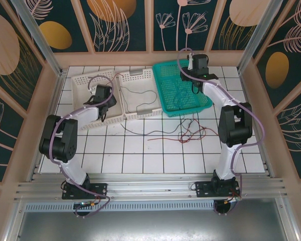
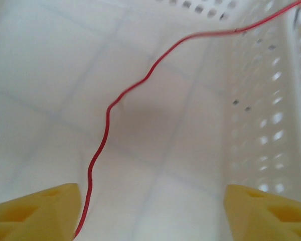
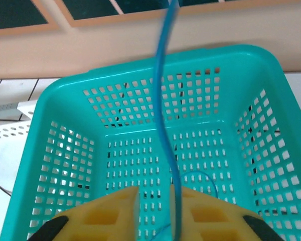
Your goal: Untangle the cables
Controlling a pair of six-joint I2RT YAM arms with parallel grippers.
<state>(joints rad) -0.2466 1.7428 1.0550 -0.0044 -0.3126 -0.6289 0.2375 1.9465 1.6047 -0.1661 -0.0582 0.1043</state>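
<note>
My left gripper (image 2: 153,213) (image 1: 104,114) hangs inside the left white basket (image 2: 271,100), open wide. A red cable (image 2: 140,83) snakes over the basket floor and passes just inside the left fingertip (image 2: 37,213), with nothing pinching it. My right gripper (image 3: 155,216) (image 1: 195,80) is above the teal basket (image 3: 65,140), its jaws a small gap apart. A blue cable (image 3: 163,100) hangs down through that gap against the right pad (image 3: 205,216), not clamped. On the tiles lie a tangled red cable (image 1: 191,133) and a black cable (image 1: 140,132).
Three baskets stand in a row at the back: left white (image 1: 80,83), middle white (image 1: 135,75) holding a black cable (image 1: 143,95), and teal (image 1: 159,89). Wooden walls close in the table. Lilac arm cables run along both arms.
</note>
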